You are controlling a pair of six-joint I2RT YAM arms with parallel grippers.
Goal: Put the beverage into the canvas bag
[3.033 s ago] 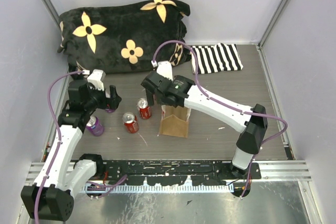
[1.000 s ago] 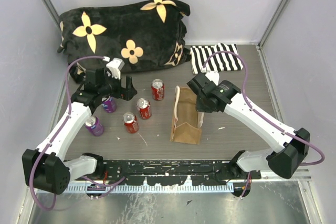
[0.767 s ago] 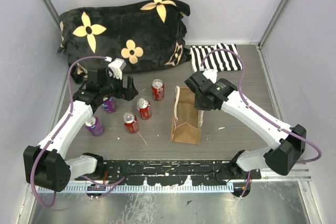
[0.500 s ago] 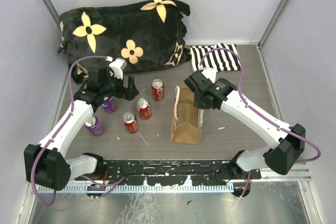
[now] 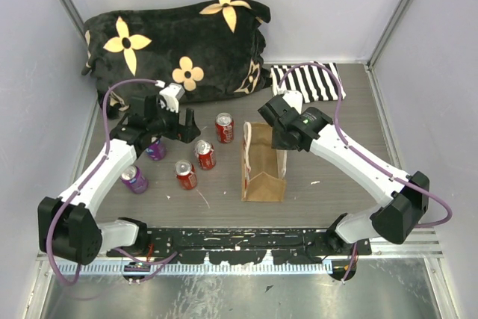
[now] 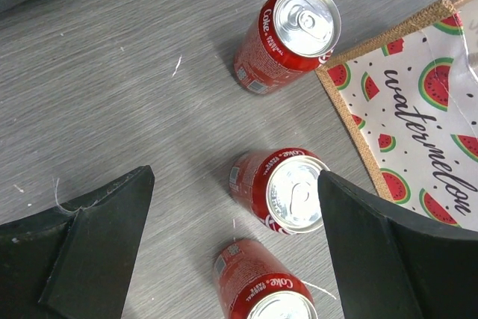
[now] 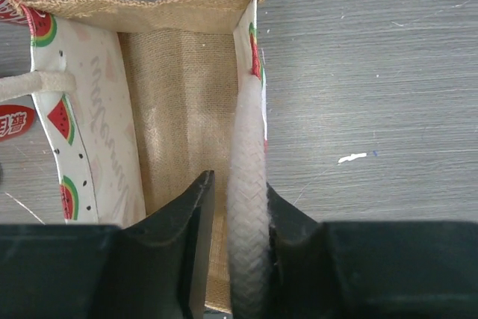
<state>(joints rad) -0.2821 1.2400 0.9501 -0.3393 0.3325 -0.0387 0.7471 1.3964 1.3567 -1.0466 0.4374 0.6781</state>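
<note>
The canvas bag (image 5: 263, 163) stands upright at the table's middle with its mouth open; the right wrist view looks into its bare inside (image 7: 175, 102). My right gripper (image 7: 237, 183) straddles the bag's right cream handle (image 7: 248, 184). Its jaws stand slightly apart, with a gap on the left side of the rope. Three red cola cans (image 5: 224, 128) (image 5: 204, 154) (image 5: 185, 174) stand left of the bag. My left gripper (image 6: 235, 177) hovers wide open above the middle can (image 6: 287, 192), holding nothing. The bag's watermelon print (image 6: 418, 110) shows at the right of the left wrist view.
Two purple cans (image 5: 134, 179) (image 5: 155, 149) stand at the left near my left arm. A black blanket with yellow flowers (image 5: 179, 42) fills the back. A black-and-white striped cloth (image 5: 306, 84) lies at the back right.
My right gripper's jaws have mostly closed around the bag handle, and the bag has shifted left and straightened. My left gripper has drifted slightly right over the red cans.
</note>
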